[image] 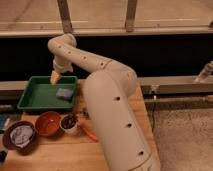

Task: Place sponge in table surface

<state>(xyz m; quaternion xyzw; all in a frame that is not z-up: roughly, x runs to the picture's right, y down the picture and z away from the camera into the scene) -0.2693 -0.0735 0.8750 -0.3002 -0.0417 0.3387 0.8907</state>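
Upper left of the frame, in the camera view, the gripper (55, 77) hangs point-down from the cream-coloured arm (112, 110), just over the far edge of the green tray (35, 97). Its jaws stand apart and hold nothing (their yellowish tips show as one pale wedge against the tray's back wall). The arm bends from there down and to the right. Its thick lower section fills the middle of the frame and hides a good part of the tabletop (60, 157).

The sponge (64, 93), a small flat grey-blue block, lies inside the green tray, toward its right side. It is below and a little right of the gripper and apart from it. It rests on the tray floor, not on the wood. The tray sits on the tabletop at left centre of the frame, toward the back edge.

Lower left, in front of the tray, three vessels stand in a row on the light-brown planks. They are a dark bowl (20, 136) with something pale and crumpled in it, an orange bowl (48, 123) just beside it, and a small cup (69, 123) with dark contents. Right of the cup an orange oblong piece (89, 131) lies flat on the wood, close to the arm.
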